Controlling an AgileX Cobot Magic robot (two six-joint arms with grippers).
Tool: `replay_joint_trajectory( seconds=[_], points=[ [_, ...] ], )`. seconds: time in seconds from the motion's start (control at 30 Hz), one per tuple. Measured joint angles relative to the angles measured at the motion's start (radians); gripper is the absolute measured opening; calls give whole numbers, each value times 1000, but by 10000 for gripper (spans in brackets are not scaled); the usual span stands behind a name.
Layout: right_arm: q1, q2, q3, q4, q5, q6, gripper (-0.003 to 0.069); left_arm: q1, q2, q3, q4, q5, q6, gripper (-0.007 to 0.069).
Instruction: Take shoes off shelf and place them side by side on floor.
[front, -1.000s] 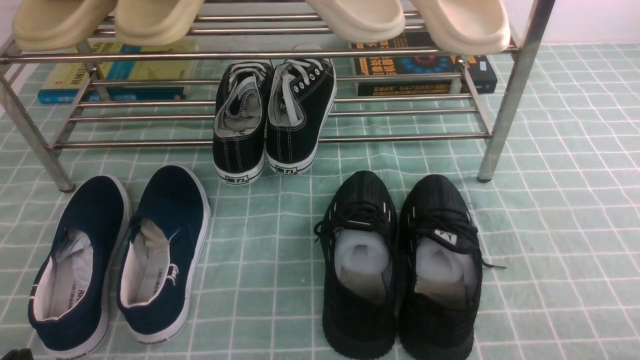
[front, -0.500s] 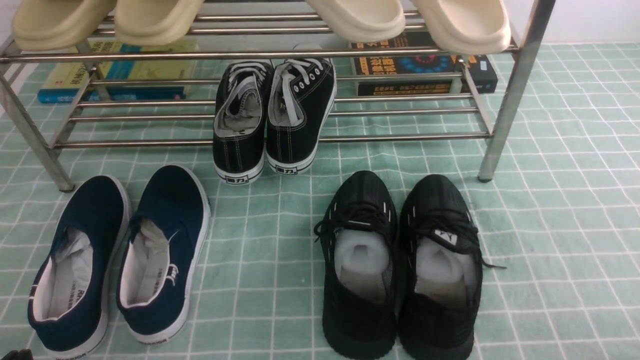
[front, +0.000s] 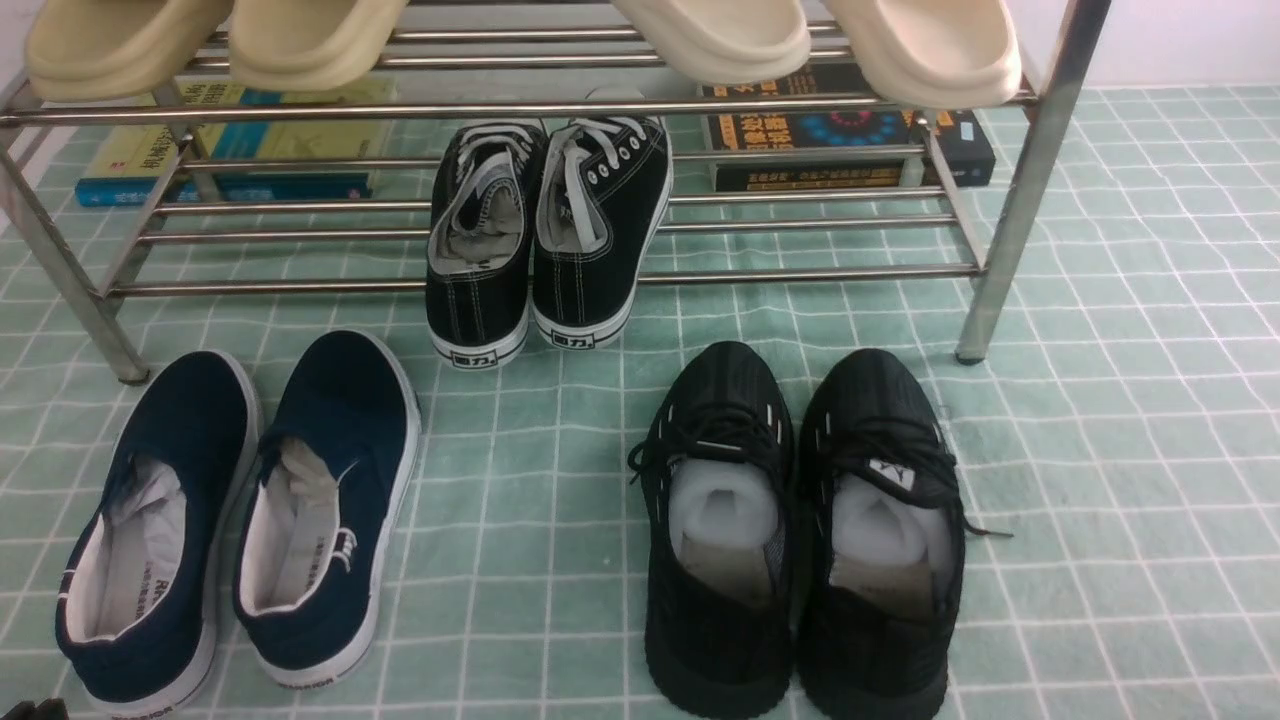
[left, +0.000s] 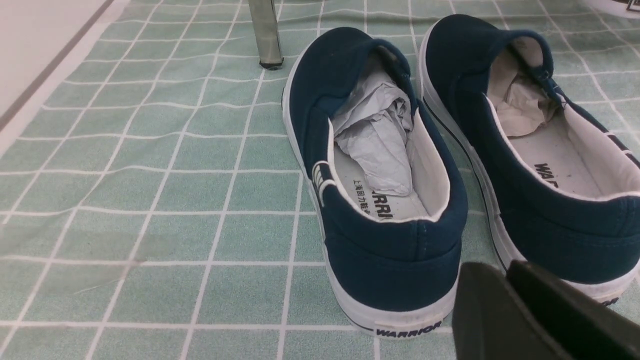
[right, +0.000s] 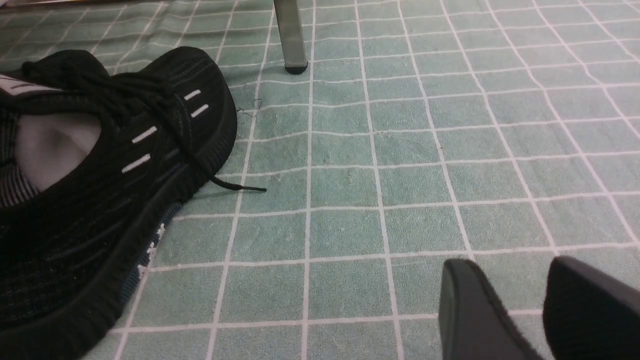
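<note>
The left pincer (left: 504, 270) stands narrow, its two tips slightly parted with nothing held between them, near the heels of the navy slip-on sneakers (front: 325, 520). The right pincer (right: 516, 262) is partly open and holds nothing, above the floor (front: 1150, 450) and apart from the black knit shoes (front: 880, 560).

The navy slip-on sneakers are on the floor, toward its left edge, in front of the shelf (front: 1030, 180). They lie side by side, soles down, toes toward the shelf and both a little aslant. Wrinkled pale paper is tucked inside them, and WARRIOR is printed on the white heels.

The black knit shoes are also paired on the floor, toes to the shelf, farther toward its right edge and well apart from the navy pair. White padding fills their openings, and a loose lace end trails on the floor.

On the shelf's lower tier, around the middle of its front edge, sit black lace-up sneakers (front: 480, 290), their heels jutting past that edge. Cream clogs (front: 940, 60) rest on the upper tier, two toward its left end, two toward its right. Behind the lower bars lie books near both ends, yellow and blue ones (front: 290, 140) at left, dark ones (front: 820, 130) at right.
</note>
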Motion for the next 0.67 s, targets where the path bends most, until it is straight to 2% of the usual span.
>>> replay_joint_trajectory(
  seconds=[0.67],
  points=[
    [0, 0, 0, 0, 0, 0, 240, 0, 0, 0, 1, 0, 0, 106]
  ],
)
